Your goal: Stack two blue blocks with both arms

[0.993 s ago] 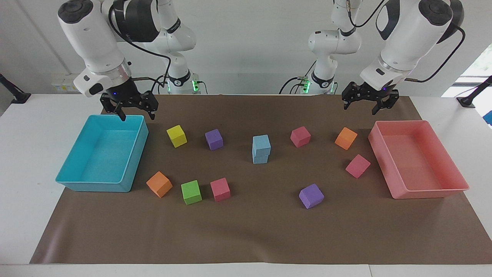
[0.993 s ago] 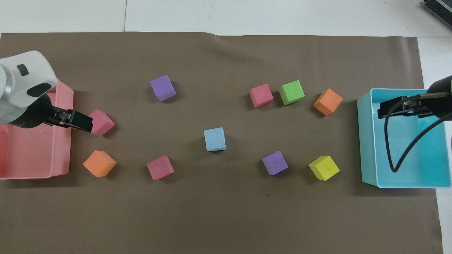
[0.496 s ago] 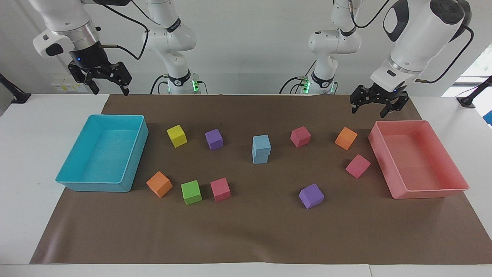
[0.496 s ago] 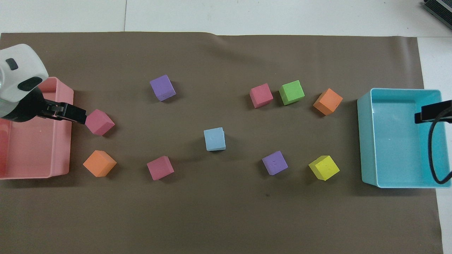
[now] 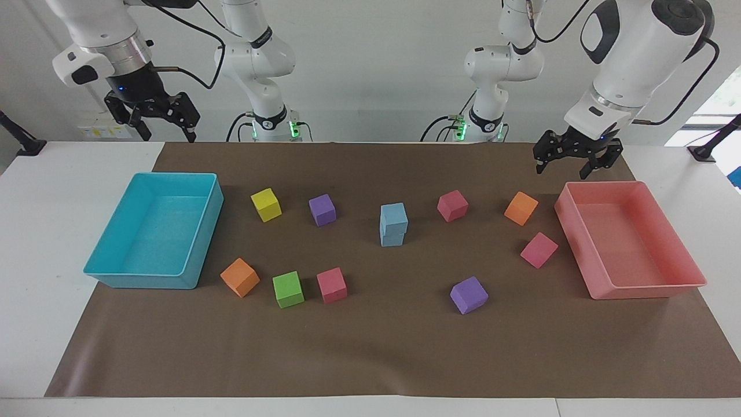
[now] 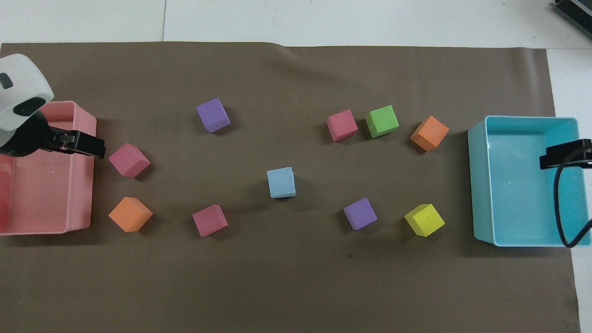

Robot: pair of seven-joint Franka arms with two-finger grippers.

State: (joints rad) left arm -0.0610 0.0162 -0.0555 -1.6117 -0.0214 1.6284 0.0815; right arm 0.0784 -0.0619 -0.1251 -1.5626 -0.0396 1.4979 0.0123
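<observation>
A: Start at the right arm's end of the counter (image 5: 35, 243). What's there?

B: The right hand (image 5: 153, 119) hangs raised above the cyan tray (image 5: 208, 202), fingers spread, grasping nothing. The tray sits on the brown mat (image 5: 370, 359).

A: And next along?

B: A yellow cube (image 5: 266, 204) and a purple cube (image 5: 322, 209) in the row nearer the robots. Farther from them lie an orange cube (image 5: 239, 277), a green cube (image 5: 288, 289) and a pink cube (image 5: 332, 285); green and pink sit just beside each other.

A: The blue blocks?

B: The blue blocks (image 5: 393, 225) are mid-mat, one on top of the other, the upper one turned slightly off square. From overhead only the top one (image 6: 281, 182) shows. Both hands are well apart from them.

A: Onward?

B: Another pink cube (image 5: 452, 205), a second purple cube (image 5: 469, 295), an orange cube (image 5: 521, 208), a third pink cube (image 5: 539, 249), then the pink tray (image 5: 648, 289).

A: The left hand?

B: The left hand (image 5: 570, 162) hovers over the pink tray's edge facing the middle of the mat, released and empty.
</observation>
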